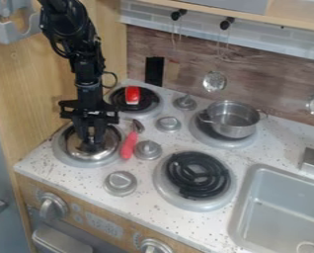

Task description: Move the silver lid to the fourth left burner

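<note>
- The round, shiny silver lid [109,147] is at the left of the frame, over the leftmost burner with its pale grey rim [66,158]; this ring shows around the lid, and the lid looks about level.
- I judge that the placing step is in hand, near its end, if this leftmost burner is the wanted one; the next move then calls for a gentle release and a straight lift, without dragging the lid off its centre.
- The lid's metal has bright patches and dark reflections; its middle is hidden, so I cannot tell the form of its handle; it will probably slide easily if it is pushed from the side.
- The black two-finger gripper [90,144] hangs down over the lid's middle; whether it is open or closed, or holds the lid, I cannot tell.
- Just to the right of this burner lies a tool with a red handle [129,146]; a sideways move could knock it.
- Above, in the upper left part of the frame, a small red object [132,94] rests on a black coil burner [146,104]; right of centre, a silver metal pot [231,129] sits on another burner; the lower centre has a black coil burner with a grey rim [198,206], beside the grey sink [240,210].
</note>
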Controlling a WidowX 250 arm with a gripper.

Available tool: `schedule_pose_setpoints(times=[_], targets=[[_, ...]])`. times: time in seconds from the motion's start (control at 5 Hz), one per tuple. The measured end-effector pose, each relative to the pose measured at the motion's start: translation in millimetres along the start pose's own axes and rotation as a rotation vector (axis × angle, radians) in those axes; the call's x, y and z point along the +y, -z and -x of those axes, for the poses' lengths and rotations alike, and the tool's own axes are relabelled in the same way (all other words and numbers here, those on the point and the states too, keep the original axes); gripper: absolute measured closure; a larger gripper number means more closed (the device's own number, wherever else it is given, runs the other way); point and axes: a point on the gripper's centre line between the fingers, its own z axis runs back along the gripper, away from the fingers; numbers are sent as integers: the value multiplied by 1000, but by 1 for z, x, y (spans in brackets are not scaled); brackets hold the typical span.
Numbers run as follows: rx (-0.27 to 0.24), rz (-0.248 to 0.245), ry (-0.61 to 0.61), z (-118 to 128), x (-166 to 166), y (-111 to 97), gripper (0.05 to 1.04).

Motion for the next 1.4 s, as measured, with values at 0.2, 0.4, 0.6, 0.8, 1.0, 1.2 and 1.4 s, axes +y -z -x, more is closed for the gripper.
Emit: schedule_pose_setpoints(times=[0.2,0.4,0.6,0.8,1.0,1.2,1.4], targets=[[8,0,0,-2,1,2,367],[12,4,0,-2,0,2,644],[6,16,-5,-5,-2,2,818],[6,22,4,-5,-3,2,846],[-6,31,6,-4,-7,0,846],[-56,52,18,-9,-23,-22,846],[-161,78,97,-21,-57,-65,846]])
